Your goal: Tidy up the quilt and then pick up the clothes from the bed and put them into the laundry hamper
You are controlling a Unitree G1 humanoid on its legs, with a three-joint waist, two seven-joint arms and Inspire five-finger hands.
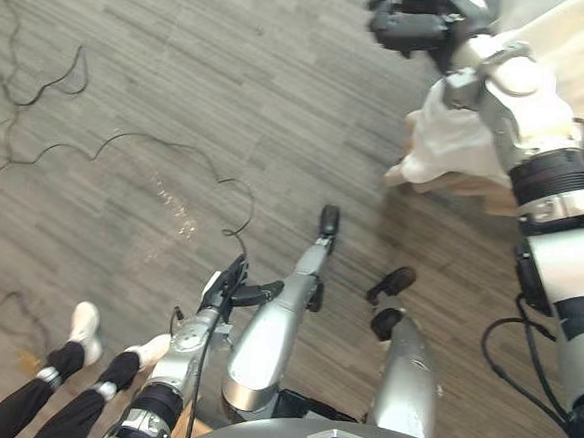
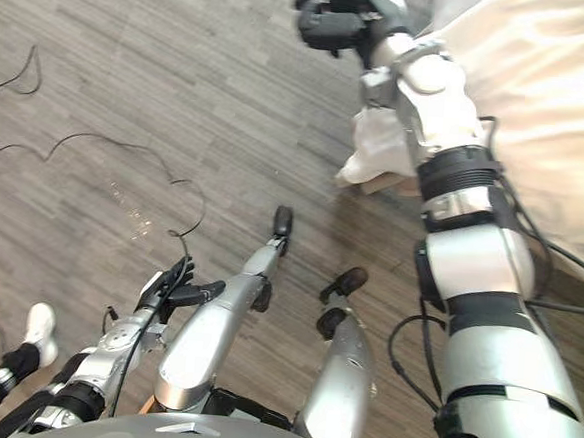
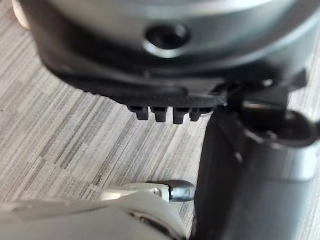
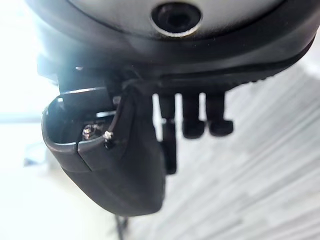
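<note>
The left robot hand [image 1: 229, 287] hangs low over the floor [image 1: 181, 91], well apart from the quilt [image 2: 542, 86]; it is open. The right robot hand [image 1: 416, 27] is raised, clenched on nothing. The quilt lies just to its right, edge running near to far. The right arm is nearer.

floor [image 1: 233, 65]: grey planks; person's legs [image 1: 14, 400]: black trousers, white shoes [image 1: 86, 323]
</note>
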